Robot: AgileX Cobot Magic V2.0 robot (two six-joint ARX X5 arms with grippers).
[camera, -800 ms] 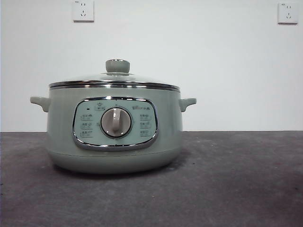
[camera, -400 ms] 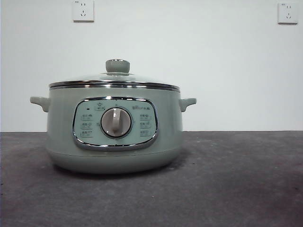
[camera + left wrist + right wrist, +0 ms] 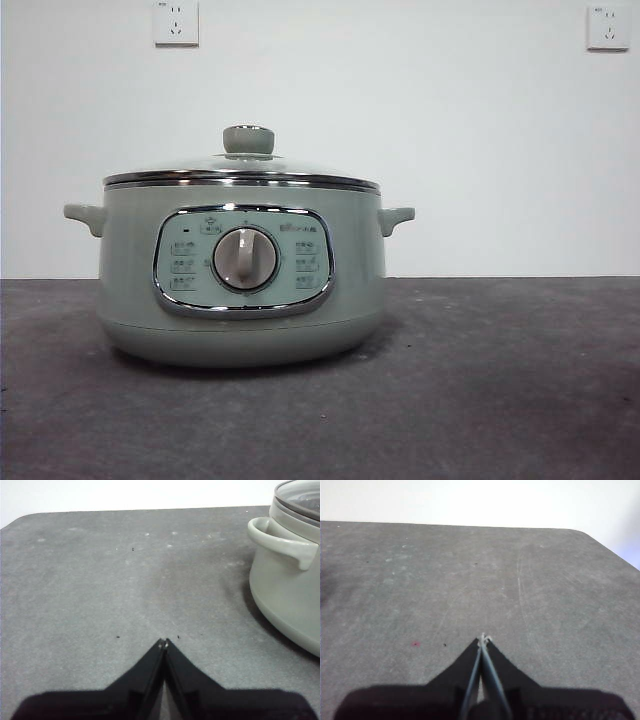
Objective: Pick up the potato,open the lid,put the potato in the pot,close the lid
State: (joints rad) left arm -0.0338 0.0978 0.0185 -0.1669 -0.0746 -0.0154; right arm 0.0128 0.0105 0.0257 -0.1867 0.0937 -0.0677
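The sage-green pot [image 3: 240, 270] stands on the grey table left of centre in the front view, dial facing me. The glass lid [image 3: 242, 170] with its green knob sits closed on it. The potato is not in view in any frame. My left gripper [image 3: 165, 642] is shut and empty above bare table, with the pot's side handle [image 3: 282, 542] and the lid's rim [image 3: 300, 500] off to one side. My right gripper [image 3: 482, 640] is shut and empty above bare table, away from the pot. Neither arm shows in the front view.
The grey table [image 3: 500, 380] runs to a white wall with two sockets [image 3: 176, 22]. The table's rounded far corners show in the left wrist view [image 3: 20, 522] and the right wrist view [image 3: 590, 535].
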